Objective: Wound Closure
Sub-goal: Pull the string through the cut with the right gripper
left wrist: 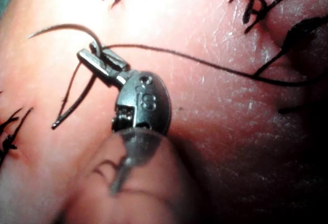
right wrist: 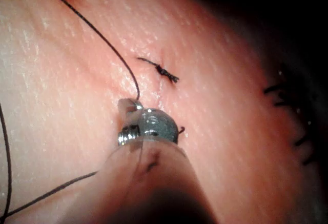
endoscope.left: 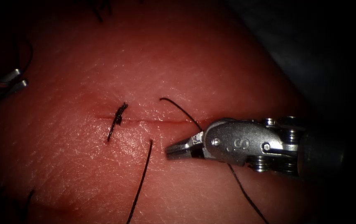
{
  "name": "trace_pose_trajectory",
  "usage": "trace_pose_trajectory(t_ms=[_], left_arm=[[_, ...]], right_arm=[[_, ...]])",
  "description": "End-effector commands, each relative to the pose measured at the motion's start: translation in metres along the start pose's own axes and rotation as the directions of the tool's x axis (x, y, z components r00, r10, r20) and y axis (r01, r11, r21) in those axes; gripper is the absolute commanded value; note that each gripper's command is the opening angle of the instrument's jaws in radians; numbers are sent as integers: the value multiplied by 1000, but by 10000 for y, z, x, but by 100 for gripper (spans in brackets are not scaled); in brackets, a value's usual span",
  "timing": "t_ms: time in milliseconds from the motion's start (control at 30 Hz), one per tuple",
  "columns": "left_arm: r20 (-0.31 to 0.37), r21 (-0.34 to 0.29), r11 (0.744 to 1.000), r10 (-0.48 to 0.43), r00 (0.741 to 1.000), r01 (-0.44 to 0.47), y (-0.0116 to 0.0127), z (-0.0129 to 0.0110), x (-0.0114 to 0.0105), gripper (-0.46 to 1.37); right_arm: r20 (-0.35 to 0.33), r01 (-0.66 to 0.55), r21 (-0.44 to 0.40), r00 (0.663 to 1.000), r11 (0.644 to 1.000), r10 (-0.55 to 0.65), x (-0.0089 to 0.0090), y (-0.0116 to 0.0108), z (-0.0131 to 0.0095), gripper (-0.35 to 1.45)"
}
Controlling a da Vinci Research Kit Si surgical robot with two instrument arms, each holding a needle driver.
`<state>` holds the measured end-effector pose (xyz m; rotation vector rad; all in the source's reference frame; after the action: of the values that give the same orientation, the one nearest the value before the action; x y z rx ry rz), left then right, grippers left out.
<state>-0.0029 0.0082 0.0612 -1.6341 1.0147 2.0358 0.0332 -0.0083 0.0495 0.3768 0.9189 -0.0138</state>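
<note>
The cut (endoscope.left: 161, 120) is seen with one knotted stitch (endoscope.left: 118, 118) placed, its right stretch left unclosed; the needle (left wrist: 61, 30) is gripped mid-curve by the left tool (left wrist: 97, 59), off the tissue (endoscope.left: 211, 62), the right tool (endoscope.left: 178, 149) closed beside thread (endoscope.left: 180, 108).

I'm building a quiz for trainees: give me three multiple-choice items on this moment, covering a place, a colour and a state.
1. The knotted stitch sits:
A. on the cut, left of the right tool
B. far off the cut
C. in the right tool

2. The thread is:
A. white
B. black
C. blue

3. The left tool holds:
A. nothing
B. the tissue
C. the needle

Answers:
1 A: the knotted stitch crosses the cut, left of the right tool.
2 B: the thread is black against the tissue.
3 C: the left tool grips the needle, which is clear of the tissue.
</note>
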Motion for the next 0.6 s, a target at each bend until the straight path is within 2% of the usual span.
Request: trace_pose_trajectory(t_ms=[33, 100, 133, 167, 233, 267, 433, 600], left_arm=[[0, -5, 1000, 1, 1000, -1, 0, 0, 0, -35], [0, -6, 1000, 5, 1000, -5, -1, 0, 1, -35], [0, -6, 1000, 5, 1000, -5, -2, 0, 2, -35], [0, -6, 1000, 4, 1000, -4, -2, 0, 2, -35], [0, -7, 1000, 3, 1000, -3, -4, 0, 3, -35], [0, -8, 1000, 2, 1000, -2, -5, 0, 4, -35], [0, -9, 1000, 6, 1000, -6, -7, 0, 4, -35], [-1, -9, 1000, 7, 1000, -7, -6, -2, 4, -35]], right_arm=[[0, -1, -4, 1000, 1000, 1, 0, 1, 0, -26], [2, -3, 0, 1000, 1000, 3, 1, 3, -2, 26], [2, -4, 0, 1000, 1000, 4, 1, 3, -2, 38], [2, -4, 1, 1000, 1000, 4, 1, 4, -3, 60], [2, -5, 2, 1000, 1000, 5, 1, 5, -5, 75], [2, -7, 3, 1000, 1000, 7, 1, 7, -6, 89], [4, -20, 4, 1000, 1000, 20, 6, 19, -11, 112], [-23, -23, -23, 999, 999, 23, 8, 20, -12, 101]])
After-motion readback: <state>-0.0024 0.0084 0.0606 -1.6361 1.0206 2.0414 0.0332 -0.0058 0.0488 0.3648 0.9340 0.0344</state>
